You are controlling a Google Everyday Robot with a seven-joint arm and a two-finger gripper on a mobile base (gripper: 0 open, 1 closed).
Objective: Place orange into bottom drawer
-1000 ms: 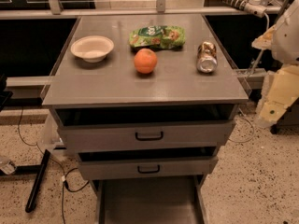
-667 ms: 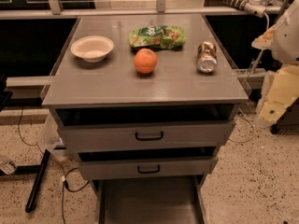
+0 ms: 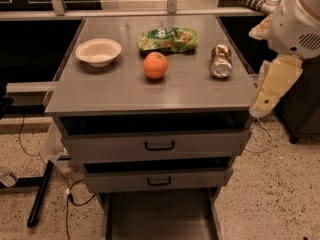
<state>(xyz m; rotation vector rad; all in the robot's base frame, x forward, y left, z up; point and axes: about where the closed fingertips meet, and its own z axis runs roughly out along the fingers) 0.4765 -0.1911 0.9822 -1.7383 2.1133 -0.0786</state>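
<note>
- Reaching the round orange-red orange (image 3: 155, 65), mid-frame on the grey cabinet top (image 3: 125, 91), means swinging the cream gripper (image 3: 263, 100) in from the right edge; it is open.
- Descend from above, clear of the green snack bag (image 3: 168, 39) just behind.
- Grey metal bottom drawer (image 3: 160, 216) lies open, bottom centre.

No legible text found. White mark on green snack bag (image 3: 168, 39) not readable. Label on can (image 3: 221, 61) not made out. Cream gripper (image 3: 261, 106) seen hanging at right, just beside cabinet top (image 3: 150, 91).
</note>
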